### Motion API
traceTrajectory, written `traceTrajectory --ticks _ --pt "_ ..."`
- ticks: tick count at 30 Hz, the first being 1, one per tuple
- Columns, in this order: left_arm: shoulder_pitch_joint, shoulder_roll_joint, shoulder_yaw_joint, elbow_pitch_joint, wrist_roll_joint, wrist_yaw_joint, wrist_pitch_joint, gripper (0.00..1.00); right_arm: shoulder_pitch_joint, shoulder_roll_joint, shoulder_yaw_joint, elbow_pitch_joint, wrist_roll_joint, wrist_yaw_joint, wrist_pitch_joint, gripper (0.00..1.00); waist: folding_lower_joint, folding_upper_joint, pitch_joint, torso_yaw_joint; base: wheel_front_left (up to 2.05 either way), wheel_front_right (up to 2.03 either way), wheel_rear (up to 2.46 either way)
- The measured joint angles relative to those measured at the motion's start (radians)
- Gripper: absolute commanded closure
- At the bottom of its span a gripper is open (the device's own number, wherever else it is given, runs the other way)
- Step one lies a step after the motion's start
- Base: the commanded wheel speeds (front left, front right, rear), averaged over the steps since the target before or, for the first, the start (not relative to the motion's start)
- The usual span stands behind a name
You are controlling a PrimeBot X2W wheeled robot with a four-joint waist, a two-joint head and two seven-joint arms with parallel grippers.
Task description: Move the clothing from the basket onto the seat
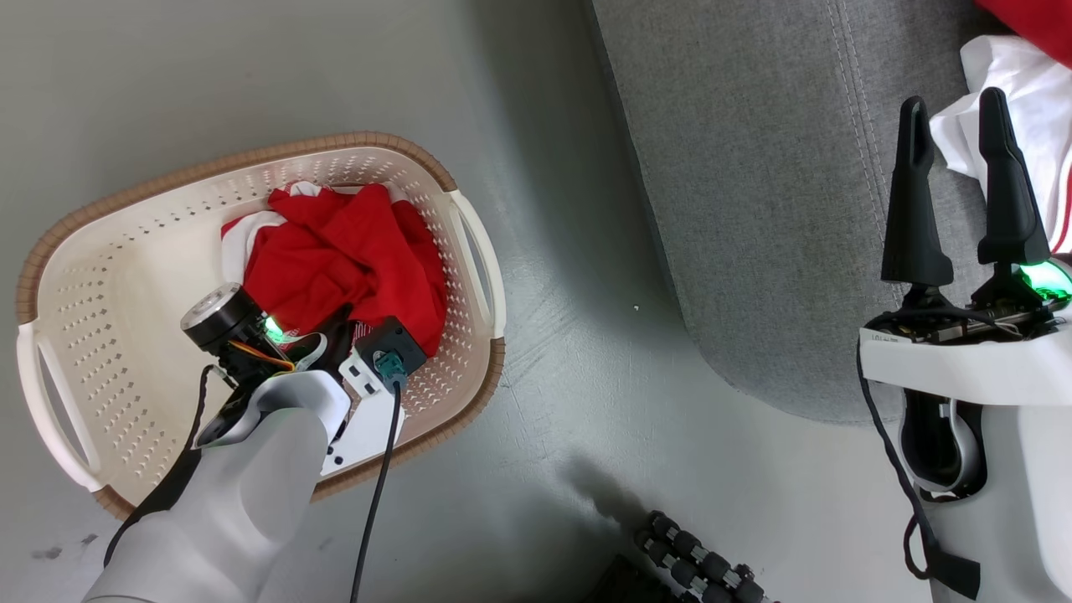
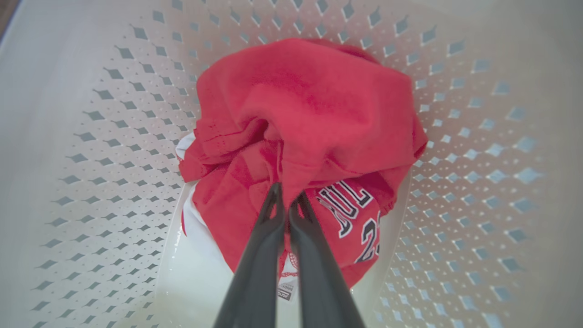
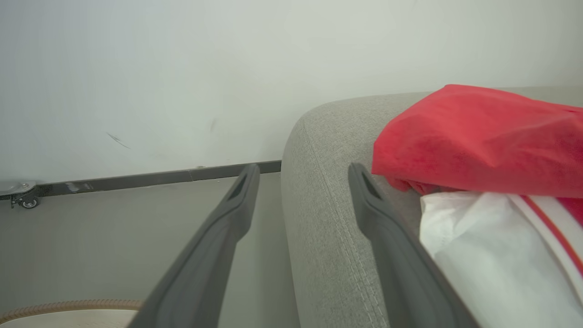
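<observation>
The grey seat (image 1: 754,167) carries red-and-white clothing (image 1: 1026,100), with the right claw (image 1: 953,100) just beside it, spread and empty. The basket (image 1: 100,276) on the floor (image 1: 569,377) holds a red garment (image 2: 309,100). The left wrist view reveals its dark lettering and the left claw (image 2: 287,200) clenched on a fold.

The left forearm (image 1: 251,494) wore a smooth pale grey shell. A black cable (image 1: 375,494) ran along it to a teal plug (image 1: 391,367). At that wrist sat a silver-capped black cylinder (image 1: 213,316), orange and yellow wires, and a green light (image 1: 273,329). The left gripper (image 2: 288,193) and right gripper (image 1: 953,100) each had two long, dark grey, tapering fingers (image 3: 205,264), slotted near the tip. The right wrist's white casing (image 1: 963,373) carried a looping black cord (image 1: 888,452).
</observation>
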Motion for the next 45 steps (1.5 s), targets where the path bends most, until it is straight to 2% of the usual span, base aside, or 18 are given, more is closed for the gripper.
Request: traceTrajectory --ticks 18,36,45 --pt "0.000 0.008 0.013 -0.040 -0.023 0.005 -0.127 1.00 -0.012 0.000 0.010 0.051 -0.013 0.000 0.000 0.00 0.0000 0.0000 -0.069 0.039 0.00 0.00 0.00" --pt "0.008 -0.026 0.035 -0.155 -0.084 0.008 -0.178 1.00 -0.012 -0.001 0.005 0.078 -0.074 0.000 0.000 0.00 0.0000 0.0000 -0.155 0.094 0.00 0.00 0.00" --pt "0.048 -0.019 0.056 -0.249 -0.115 0.034 -0.186 1.00 -0.009 -0.002 0.006 0.104 -0.125 0.000 0.000 0.00 0.0000 0.0000 -0.209 0.128 0.00 0.00 0.00"
